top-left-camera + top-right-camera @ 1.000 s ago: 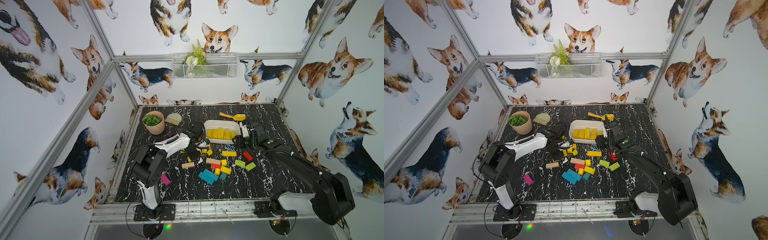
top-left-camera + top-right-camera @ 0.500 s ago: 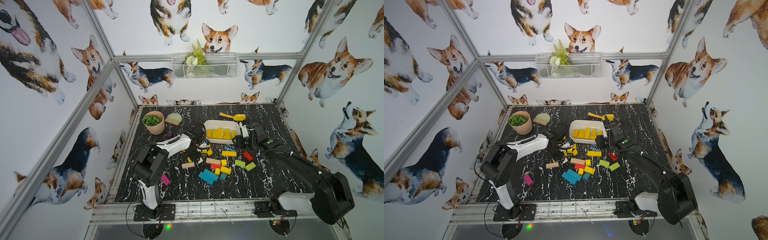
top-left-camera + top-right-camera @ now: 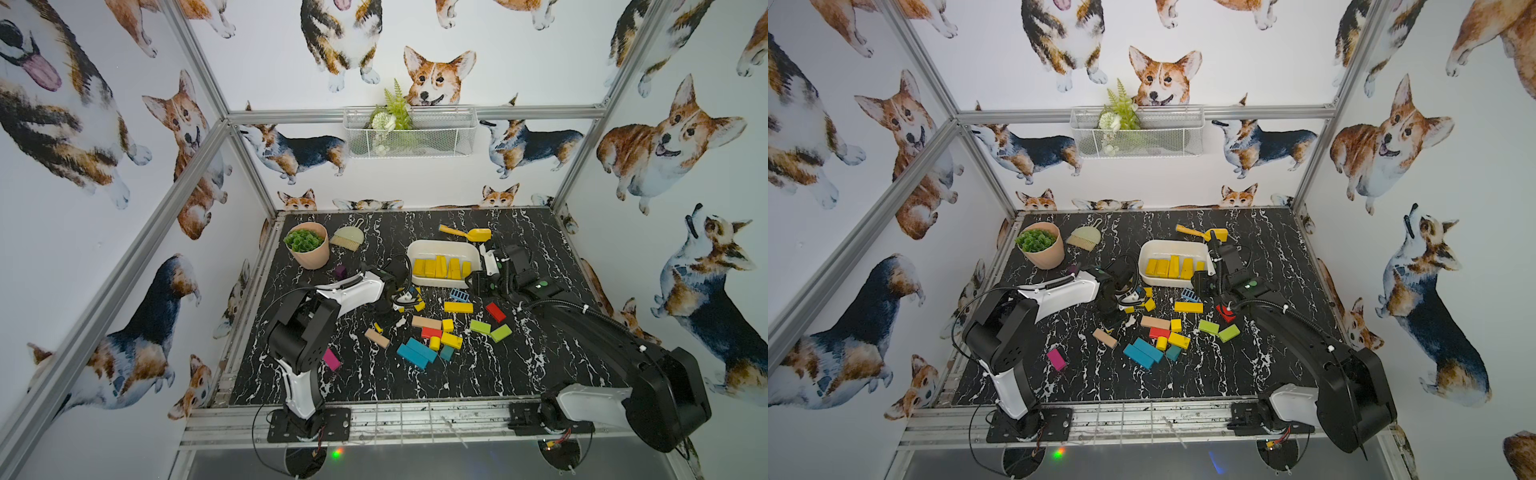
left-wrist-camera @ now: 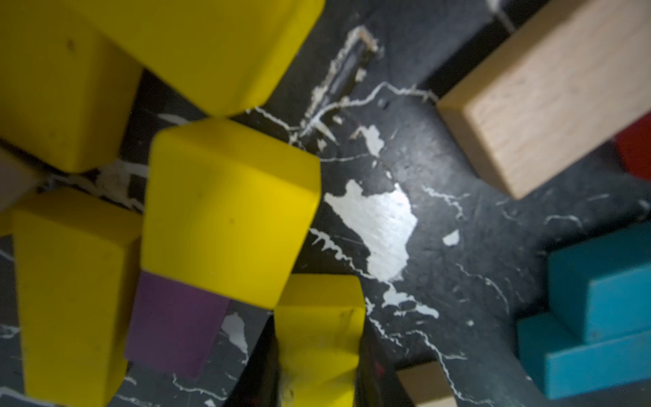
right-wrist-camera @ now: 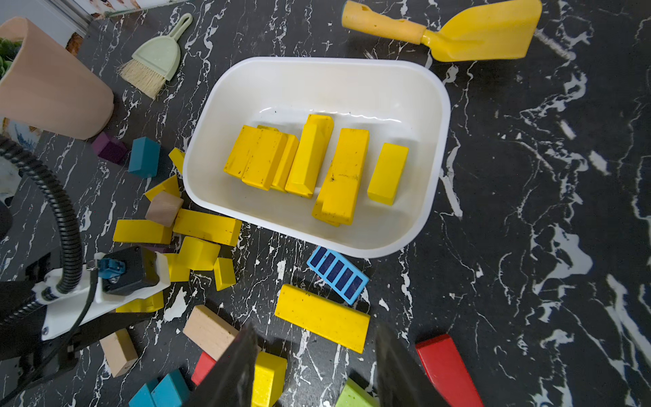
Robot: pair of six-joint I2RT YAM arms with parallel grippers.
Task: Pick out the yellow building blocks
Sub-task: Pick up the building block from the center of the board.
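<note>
Several yellow building blocks (image 5: 310, 165) lie in the white tub (image 5: 405, 91), which both top views show at mid table (image 3: 415, 249). More yellow blocks lie loose in front of it: a long bar (image 3: 458, 307) and a cluster (image 5: 197, 239) by my left gripper (image 3: 401, 301). In the left wrist view a yellow block (image 4: 318, 338) sits pinched between the two dark fingers. My right gripper (image 5: 317, 373) hangs open over the table by the tub's near right corner (image 3: 484, 282), with nothing between its fingers (image 5: 239, 366).
A potted plant (image 3: 309, 249), a small brush (image 3: 348, 237) and a yellow toy shovel (image 3: 467, 233) stand at the back. Tan (image 3: 427, 322), teal (image 3: 417, 353), green (image 3: 490, 330), red (image 3: 496, 311), pink (image 3: 331, 359) and purple (image 3: 340, 271) blocks lie around the yellow ones.
My left gripper has closed onto a yellow block in the cluster. The right arm has stayed where it was.
</note>
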